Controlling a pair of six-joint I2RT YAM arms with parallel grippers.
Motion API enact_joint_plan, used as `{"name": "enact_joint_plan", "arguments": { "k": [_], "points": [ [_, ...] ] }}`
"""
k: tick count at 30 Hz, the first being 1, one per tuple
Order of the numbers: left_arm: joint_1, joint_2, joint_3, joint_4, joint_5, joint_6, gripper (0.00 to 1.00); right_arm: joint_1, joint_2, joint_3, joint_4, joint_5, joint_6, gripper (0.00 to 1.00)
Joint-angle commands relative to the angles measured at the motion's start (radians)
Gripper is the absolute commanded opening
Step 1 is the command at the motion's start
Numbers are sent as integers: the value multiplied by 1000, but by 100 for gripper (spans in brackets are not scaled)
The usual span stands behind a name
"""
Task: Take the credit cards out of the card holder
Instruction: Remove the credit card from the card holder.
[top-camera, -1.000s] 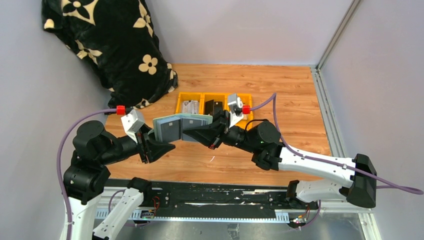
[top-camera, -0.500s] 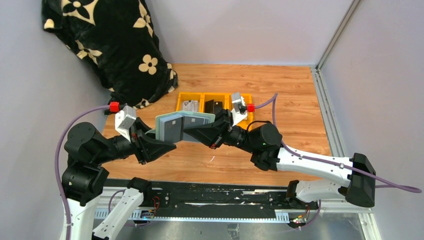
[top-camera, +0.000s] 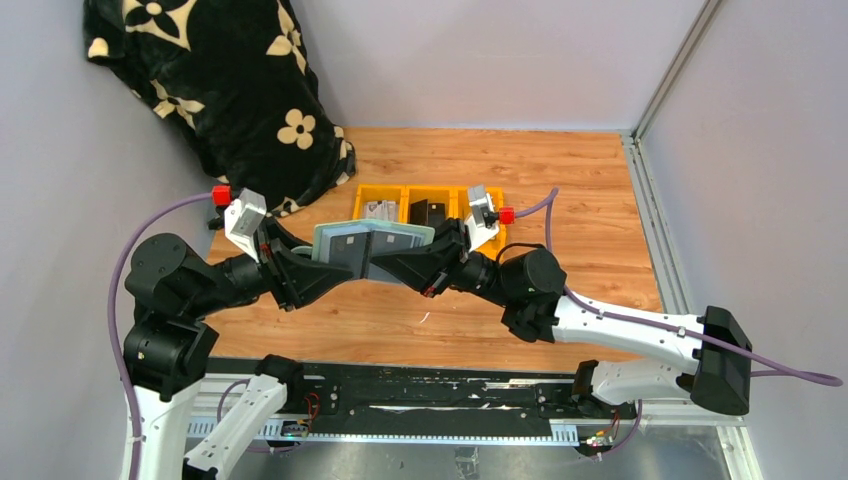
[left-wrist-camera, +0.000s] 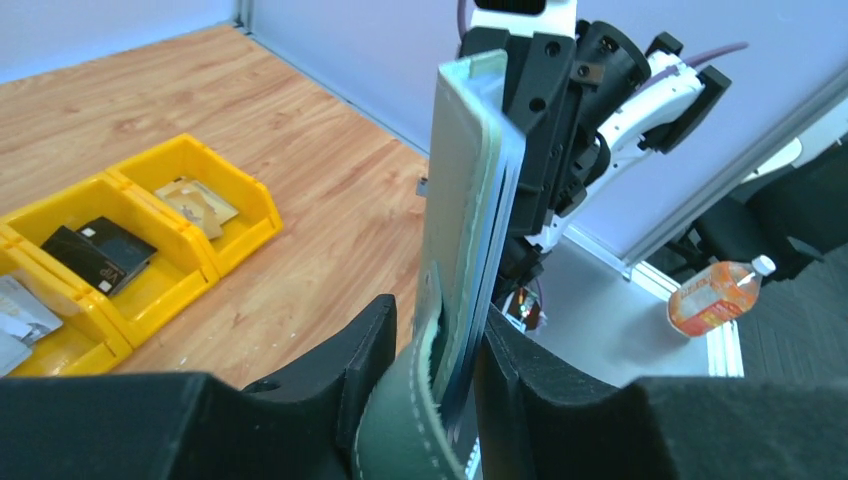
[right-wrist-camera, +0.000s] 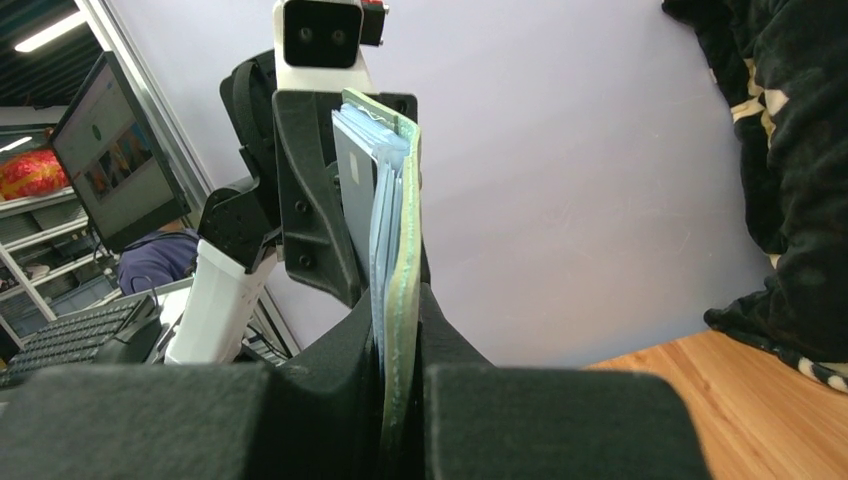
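Note:
The grey-green card holder (top-camera: 365, 243) hangs open in the air above the table, held between both arms. My right gripper (top-camera: 392, 262) is shut on its right half, and the green edge and blue-grey cards (right-wrist-camera: 382, 225) stand up between the fingers in the right wrist view. My left gripper (top-camera: 330, 268) is part open around its left half. In the left wrist view the card holder (left-wrist-camera: 465, 190) and its closing tab (left-wrist-camera: 410, 420) fill the gap between the fingers. The card stack edges (left-wrist-camera: 500, 230) show on its right side.
A row of three yellow bins (top-camera: 428, 190) lies just behind the holder, with cards and a dark item inside; it also shows in the left wrist view (left-wrist-camera: 160, 262). A black flowered blanket (top-camera: 230, 90) fills the far left corner. Walls stand left and right.
My left gripper has moved up, and its fingers are still around the holder's left half. The right gripper has kept its hold.

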Motion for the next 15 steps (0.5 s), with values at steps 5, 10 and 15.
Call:
{"name": "enact_joint_plan", "arguments": {
  "k": [5, 10, 15],
  "points": [
    [0, -7, 18, 39, -54, 0, 35, -4, -12, -11, 16, -36, 16, 0],
    [0, -3, 16, 50, -47, -1, 20, -3, -10, -13, 20, -46, 26, 0],
    [-1, 1, 13, 24, -60, 25, 0, -4, -14, -17, -9, -44, 36, 10]
  ]
}}
